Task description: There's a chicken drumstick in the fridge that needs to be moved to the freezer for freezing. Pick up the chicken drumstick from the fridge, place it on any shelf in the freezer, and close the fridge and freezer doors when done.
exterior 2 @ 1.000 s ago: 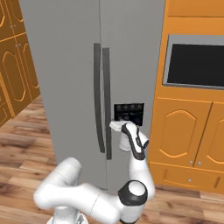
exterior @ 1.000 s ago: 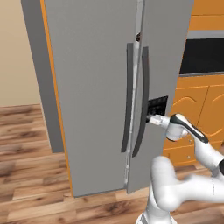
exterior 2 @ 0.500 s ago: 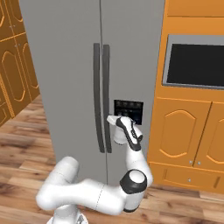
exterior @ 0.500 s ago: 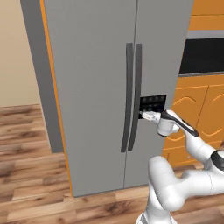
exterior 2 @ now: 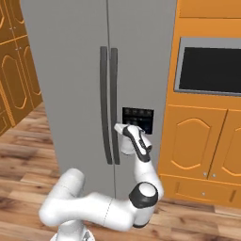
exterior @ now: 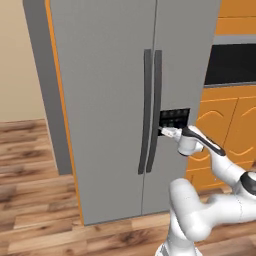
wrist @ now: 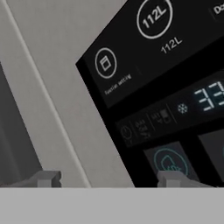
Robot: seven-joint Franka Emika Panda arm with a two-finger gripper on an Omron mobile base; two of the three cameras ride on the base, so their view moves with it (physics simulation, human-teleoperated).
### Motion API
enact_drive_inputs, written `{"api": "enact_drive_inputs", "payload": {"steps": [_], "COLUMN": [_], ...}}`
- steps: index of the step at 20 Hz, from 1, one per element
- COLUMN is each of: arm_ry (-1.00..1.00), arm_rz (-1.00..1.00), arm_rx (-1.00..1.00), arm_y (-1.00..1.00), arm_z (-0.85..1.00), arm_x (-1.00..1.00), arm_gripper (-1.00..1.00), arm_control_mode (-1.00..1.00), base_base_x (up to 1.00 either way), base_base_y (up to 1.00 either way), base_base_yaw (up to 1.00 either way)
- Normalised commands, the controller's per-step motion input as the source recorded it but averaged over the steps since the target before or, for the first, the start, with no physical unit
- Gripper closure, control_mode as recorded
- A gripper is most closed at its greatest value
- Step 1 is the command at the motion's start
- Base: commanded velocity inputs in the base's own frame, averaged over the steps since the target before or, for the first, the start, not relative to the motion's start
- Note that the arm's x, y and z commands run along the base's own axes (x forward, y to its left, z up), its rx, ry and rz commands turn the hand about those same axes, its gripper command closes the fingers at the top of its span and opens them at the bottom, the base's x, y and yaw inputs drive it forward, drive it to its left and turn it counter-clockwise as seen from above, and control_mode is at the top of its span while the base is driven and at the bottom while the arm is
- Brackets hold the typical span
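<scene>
The tall grey unit stands with both doors flush: the wide fridge door (exterior: 105,100) on the left and the narrower freezer door (exterior: 187,60) with its black dispenser panel (exterior: 174,119) on the right. Two dark bar handles (exterior 2: 103,103) run side by side down the middle seam. My gripper (exterior: 165,131) is open against the freezer door, just below the panel's left edge and right of the handles. In the hand view the panel (wrist: 166,100) looms very close, with the fingertips (wrist: 43,178) wide apart and nothing between them. The chicken drumstick is hidden behind the doors.
Orange cabinet doors (exterior 2: 197,141) and a black built-in oven window (exterior 2: 209,66) stand right of the unit. More orange cabinets (exterior 2: 19,70) are at the left. Wooden floor (exterior: 30,175) lies open to the left of the base.
The freezer door, slightly ajar a second ago, has swung flush with the fridge door. My gripper followed it in toward the dispenser panel.
</scene>
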Motion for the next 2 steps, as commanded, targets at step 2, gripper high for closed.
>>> {"api": "enact_drive_inputs", "payload": {"steps": [2], "arm_ry": [0.0], "arm_rz": [0.0], "arm_rx": [0.0], "arm_y": [-0.04], "arm_z": [0.0], "arm_x": [0.73], "arm_gripper": [-1.0], "arm_control_mode": [-1.0], "base_base_x": [0.0], "base_base_y": [0.0], "base_base_yaw": [0.0]}}
